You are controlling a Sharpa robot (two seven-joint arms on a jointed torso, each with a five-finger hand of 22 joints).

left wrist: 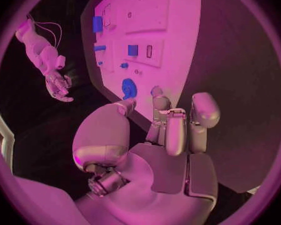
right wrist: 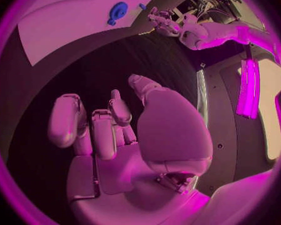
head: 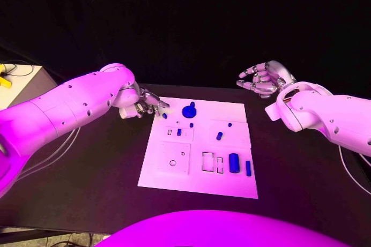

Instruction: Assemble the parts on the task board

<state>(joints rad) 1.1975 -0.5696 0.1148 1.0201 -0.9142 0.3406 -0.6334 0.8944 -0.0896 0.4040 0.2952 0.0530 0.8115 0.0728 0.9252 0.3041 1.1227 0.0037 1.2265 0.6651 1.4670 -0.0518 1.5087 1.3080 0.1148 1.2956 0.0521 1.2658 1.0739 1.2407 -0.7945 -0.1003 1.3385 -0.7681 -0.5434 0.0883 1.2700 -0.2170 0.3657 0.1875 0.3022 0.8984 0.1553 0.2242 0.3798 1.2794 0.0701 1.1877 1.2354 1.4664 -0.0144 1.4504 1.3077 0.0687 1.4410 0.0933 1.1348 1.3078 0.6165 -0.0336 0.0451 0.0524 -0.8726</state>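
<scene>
At the board's far left corner, about eleven o'clock from its middle, my left hand (head: 145,106) hovers with fingers curled in, and I cannot tell whether a small blue piece sits between its fingertips (left wrist: 160,103) or just beyond them (the dark blue speck at the tips is too small to judge). Just past it, toward three o'clock, the round blue part (head: 189,111) rests on the task board (head: 232,182). If I come down off-centre, I judge I could nudge that part or skid the board on the black table (head: 93,177). Smaller blue parts lie toward the board's centre and at its five o'clock corner, where the tall blue cylinder (head: 234,163) lies; a careless sweep could scatter them. My right hand (head: 262,78) hangs well apart at two o'clock, off the board, fingers loosely spread and holding nothing, so it cannot steady the board.
</scene>
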